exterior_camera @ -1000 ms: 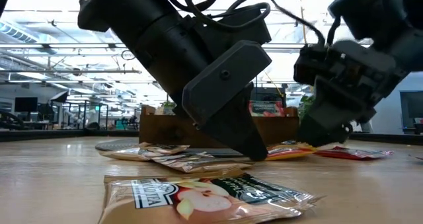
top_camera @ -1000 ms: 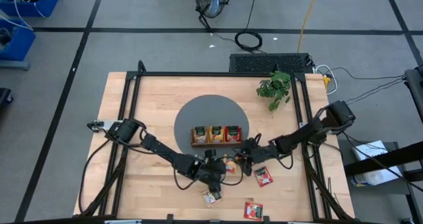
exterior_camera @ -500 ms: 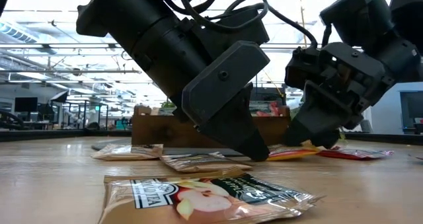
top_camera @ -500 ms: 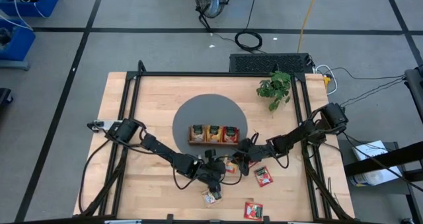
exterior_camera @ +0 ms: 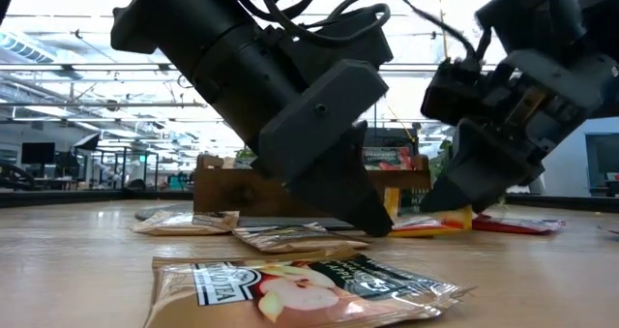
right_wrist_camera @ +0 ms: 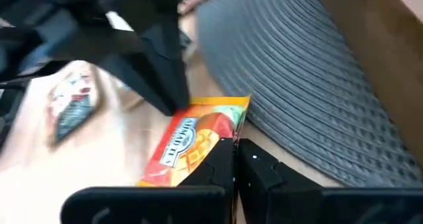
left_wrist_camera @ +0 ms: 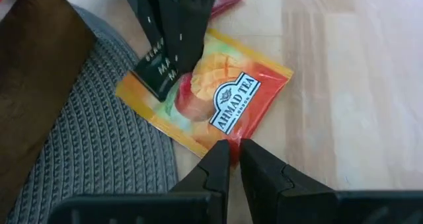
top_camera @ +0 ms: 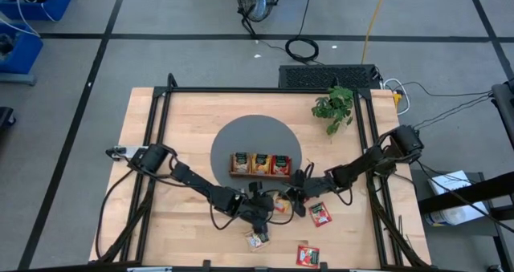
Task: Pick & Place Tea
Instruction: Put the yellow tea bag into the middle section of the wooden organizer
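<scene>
While both jaws pinch edges of one orange packet (left_wrist_camera: 218, 98) lying on the worktop (top_camera: 185, 119) beside the mat (top_camera: 255, 134), opposing pulls from the left gripper (left_wrist_camera: 230, 159) and right gripper (right_wrist_camera: 236, 156) might tear it

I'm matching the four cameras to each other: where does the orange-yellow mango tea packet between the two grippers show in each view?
High view: orange-yellow packet, just below the wooden tray.
Low view: right of centre, under the right gripper.
Left wrist view: centre, beside the grey mat.
Right wrist view: centre, same mat.
Shared landmark: the grey mat.
</scene>
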